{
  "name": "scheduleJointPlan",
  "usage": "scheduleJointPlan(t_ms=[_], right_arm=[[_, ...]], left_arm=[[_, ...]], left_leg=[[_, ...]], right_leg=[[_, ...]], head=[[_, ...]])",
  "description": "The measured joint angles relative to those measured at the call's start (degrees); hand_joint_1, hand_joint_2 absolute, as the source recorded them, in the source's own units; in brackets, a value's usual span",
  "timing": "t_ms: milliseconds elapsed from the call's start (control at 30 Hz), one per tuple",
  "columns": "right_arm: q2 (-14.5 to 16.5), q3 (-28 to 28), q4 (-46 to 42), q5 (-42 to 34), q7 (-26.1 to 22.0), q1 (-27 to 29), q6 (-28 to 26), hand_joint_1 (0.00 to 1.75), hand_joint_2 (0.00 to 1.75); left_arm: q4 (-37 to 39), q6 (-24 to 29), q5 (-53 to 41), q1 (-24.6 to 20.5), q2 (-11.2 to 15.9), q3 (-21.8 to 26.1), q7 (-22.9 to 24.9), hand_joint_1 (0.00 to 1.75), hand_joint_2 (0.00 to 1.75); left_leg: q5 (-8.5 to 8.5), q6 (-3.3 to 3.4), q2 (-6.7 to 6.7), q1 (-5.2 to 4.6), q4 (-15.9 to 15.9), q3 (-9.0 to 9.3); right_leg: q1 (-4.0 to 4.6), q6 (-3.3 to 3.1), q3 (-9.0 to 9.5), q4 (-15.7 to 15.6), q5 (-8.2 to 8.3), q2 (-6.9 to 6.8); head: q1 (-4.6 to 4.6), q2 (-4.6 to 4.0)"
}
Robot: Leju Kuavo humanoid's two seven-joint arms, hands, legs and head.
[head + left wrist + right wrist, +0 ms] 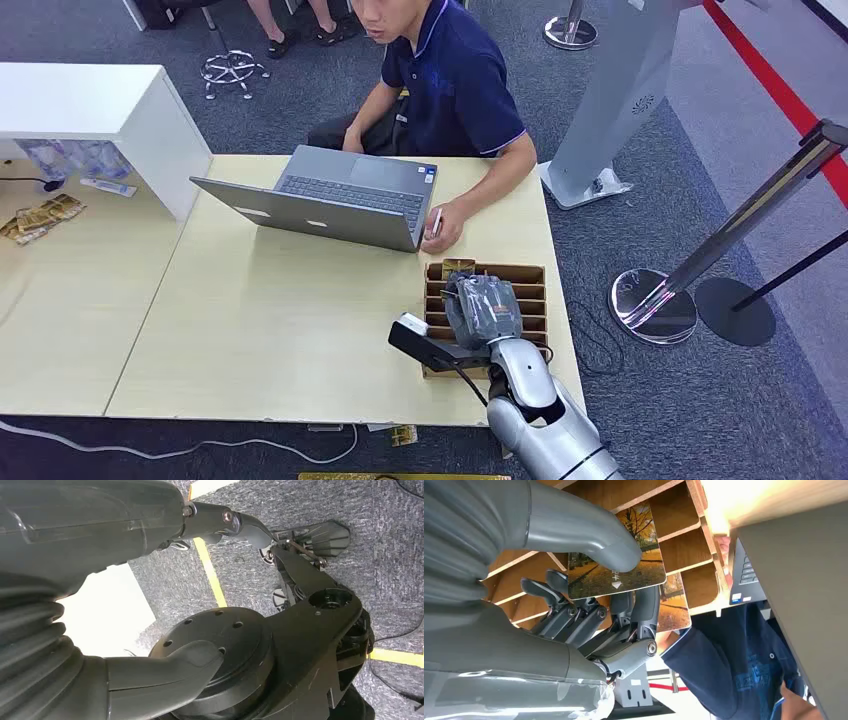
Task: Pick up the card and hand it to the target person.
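— Where is the right hand (481, 308)?

— Over the slotted wooden card rack (531, 272) at the near right corner of the counter (280, 330), in the head view.

— And the card (616, 562)?

— In that hand. The right wrist view shows the thumb pressed on its printed face, an autumn-tree picture, with dark fingers (644, 607) behind it, so it is pinched between them. It sits just off the rack's dividers; whether an edge is inside a slot is hard to tell from this angle.

— Another card?

— A second card (674, 605) with a like picture stands in the rack behind it.

— The person?

— A person in a navy polo (455, 85) sits across the counter behind an open grey laptop (330, 200), one hand (443, 225) resting beside it, near the rack.

— The left hand (165, 672)?

— In the left wrist view the thumb and another finger are apart, nothing between them.
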Motion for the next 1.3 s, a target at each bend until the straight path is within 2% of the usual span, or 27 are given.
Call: scheduleJointPlan(t_ms=[100, 200, 267, 333, 433, 567, 633, 733, 933, 1067, 1200, 1300], right_arm=[[-1.4, -1.9, -7.6, 0.0, -0.3, -0.8, -1.1, 1.75, 1.75], [-2.6, -4.0, -17.4, -0.8, -1.1, -2.7, 0.4, 1.75, 1.75], [-2.3, -4.5, -20.9, -1.8, -1.9, -5.0, 1.9, 1.75, 1.75], [-1.1, -4.0, -20.2, -2.7, -2.9, -8.3, 2.3, 1.75, 1.75], [2.1, -3.0, -11.8, -3.8, -4.4, -13.5, 0.5, 1.75, 1.75], [6.6, -1.5, 8.0, -3.8, -6.1, -20.0, -5.4, 1.75, 1.75], [7.7, -1.1, 16.7, -3.6, -6.4, -21.7, -7.7, 1.75, 1.75], [8.0, -0.3, 24.4, -2.4, -6.2, -22.6, -8.6, 1.75, 1.75], [7.6, 2.2, 31.5, 1.2, -4.3, -21.8, -5.5, 1.75, 1.75], [7.8, 5.3, 34.7, 2.9, -3.7, -21.8, 2.9, 1.75, 1.75], [7.9, 7.6, 36.2, 4.2, -1.3, -21.8, 8.6, 1.75, 1.75], [7.7, 8.1, 37.4, 4.2, 0.6, -21.9, 11.6, 0.48, 1.75]], left_arm=[[-0.1, -0.3, -0.5, 0.0, 0.2, -0.6, 0.3, 0.00, 1.75], [-0.3, -0.8, -1.1, -0.1, 0.7, -1.4, 0.7, 0.00, 1.75], [-0.4, -1.4, -1.7, -0.2, 1.0, -2.0, 0.8, 0.00, 1.75], [-0.5, -2.2, -2.5, -0.2, 1.2, -2.8, 0.9, 0.00, 1.75], [-0.6, -3.3, -3.7, -0.3, 1.3, -4.0, 0.7, 0.00, 1.75], [-0.5, -4.9, -5.2, -0.4, 1.4, -5.6, 0.3, 0.00, 1.75], [-0.5, -5.2, -5.5, -0.5, 1.3, -5.9, 0.1, 0.00, 1.75], [-0.6, -5.6, -5.9, -0.5, 1.4, -6.3, -0.1, 0.00, 1.75], [-0.7, -6.2, -5.9, -0.5, 1.9, -6.5, -0.3, 0.00, 1.75], [-0.6, -6.2, -5.6, -0.5, 2.5, -6.3, -0.5, 0.00, 1.75], [-0.5, -6.2, -5.3, -0.5, 2.8, -6.0, -0.7, 0.00, 1.75], [-0.3, -5.7, -4.6, -0.5, 2.7, -5.4, -0.7, 0.00, 1.75]], left_leg=[[-0.07, -0.01, -0.01, -0.01, 0.1, 0.00], [-0.07, 0.00, 0.04, -0.03, 0.2, -0.17], [-0.09, 0.00, 0.07, -0.05, 0.3, -0.25], [-0.11, -0.01, 0.10, -0.06, 0.3, -0.25], [-0.08, -0.02, 0.16, -0.05, 0.2, -0.18], [-0.02, -0.04, 0.31, -0.02, 0.0, 0.06], [0.01, -0.04, 0.31, 0.00, -0.1, 0.15], [0.07, -0.02, 0.16, 0.02, -0.2, 0.25], [-0.04, -0.04, -0.04, 0.03, -0.1, 0.26], [-0.04, -0.04, -0.04, 0.03, -0.1, 0.23], [0.02, -0.04, -0.02, 0.03, -0.1, 0.16], [0.00, -0.03, -0.07, 0.03, -0.1, 0.12]], right_leg=[[-0.02, 0.01, 0.00, 0.1, -0.08, 0.00], [-0.04, 0.01, -0.19, 0.2, -0.06, 0.04], [-0.06, 0.01, -0.29, 0.3, -0.08, 0.07], [-0.07, 0.01, -0.32, 0.3, -0.11, 0.10], [-0.05, -0.01, -0.28, 0.3, -0.06, 0.15], [-0.02, -0.03, -0.10, 0.1, 0.03, 0.31], [0.00, -0.03, 0.02, 0.0, 0.08, 0.30], [0.03, -0.03, 0.20, -0.1, 0.11, 0.16], [0.03, 0.00, 0.30, -0.1, -0.05, -0.01], [0.03, -0.02, 0.27, -0.1, -0.03, 0.01], [0.03, -0.04, 0.17, -0.1, 0.02, 0.03], [0.04, -0.02, 0.15, 0.0, -0.01, -0.02]], head=[[0.00, 0.00], [0.00, 0.00], [0.00, 0.00], [0.00, 0.00], [0.00, 0.00], [0.00, 0.00], [0.00, 0.00], [0.00, 0.00], [0.00, 0.00], [0.00, 0.00], [0.00, 0.00], [0.00, 0.00]])
